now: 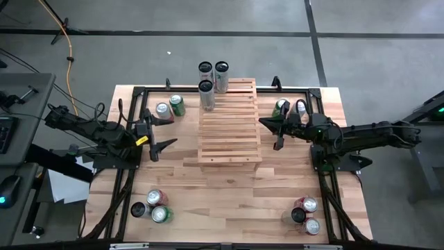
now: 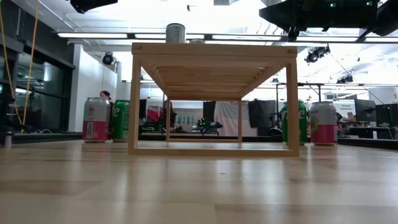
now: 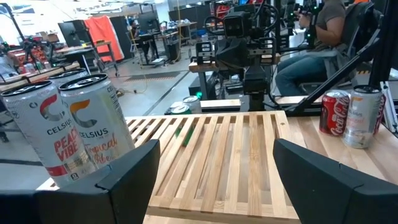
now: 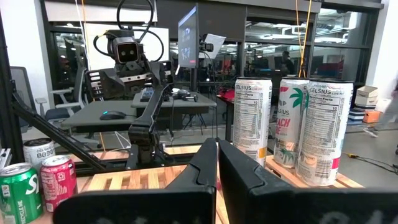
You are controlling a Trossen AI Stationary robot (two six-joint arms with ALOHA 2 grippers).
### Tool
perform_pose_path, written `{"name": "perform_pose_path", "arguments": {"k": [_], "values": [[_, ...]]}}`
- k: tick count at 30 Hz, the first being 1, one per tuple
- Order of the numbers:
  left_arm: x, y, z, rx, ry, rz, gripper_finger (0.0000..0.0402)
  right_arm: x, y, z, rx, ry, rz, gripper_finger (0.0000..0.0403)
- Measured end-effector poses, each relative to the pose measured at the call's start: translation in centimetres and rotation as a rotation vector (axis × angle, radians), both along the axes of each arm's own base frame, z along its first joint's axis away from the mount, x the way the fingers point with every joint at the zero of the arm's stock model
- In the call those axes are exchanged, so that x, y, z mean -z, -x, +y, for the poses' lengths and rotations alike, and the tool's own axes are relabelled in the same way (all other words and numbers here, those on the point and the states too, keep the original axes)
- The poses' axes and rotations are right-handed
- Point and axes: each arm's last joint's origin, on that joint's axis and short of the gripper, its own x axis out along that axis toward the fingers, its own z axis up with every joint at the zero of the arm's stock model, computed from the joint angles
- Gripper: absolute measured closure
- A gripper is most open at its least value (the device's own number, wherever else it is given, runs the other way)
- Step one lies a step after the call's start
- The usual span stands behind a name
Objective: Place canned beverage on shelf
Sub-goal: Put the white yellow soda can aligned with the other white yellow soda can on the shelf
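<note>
The shelf (image 1: 229, 123), a flat-topped rack of pale wooden slats, stands mid-table. Three tall Celsius cans (image 1: 206, 87) stand upright on their bases at its far left corner. They show close in the right wrist view (image 4: 292, 121) and two show in the left wrist view (image 3: 96, 121). My left gripper (image 1: 166, 132) hovers open, level, at the shelf's left side, its fingers wide apart with nothing between them. My right gripper (image 1: 263, 123) hovers shut at the shelf's right side (image 4: 217, 168), holding nothing.
Short soda cans stand in groups on the table: far left (image 1: 170, 107), far right (image 1: 290, 107), near left (image 1: 152, 207) and near right (image 1: 305, 215). The black frame rail (image 1: 132, 90) borders the tabletop. A person sits beyond the table (image 3: 317, 37).
</note>
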Motion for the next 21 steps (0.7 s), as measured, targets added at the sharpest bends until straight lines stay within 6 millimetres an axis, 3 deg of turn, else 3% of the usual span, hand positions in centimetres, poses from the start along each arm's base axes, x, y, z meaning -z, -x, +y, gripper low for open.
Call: {"name": "perform_pose_path", "arguments": {"k": [21], "values": [[0.15, 0.09, 0.21, -0.072, -0.019, 0.018, 0.0096, 0.01, -0.01, 0.00, 0.001, 0.001, 0.001, 0.0402]]}}
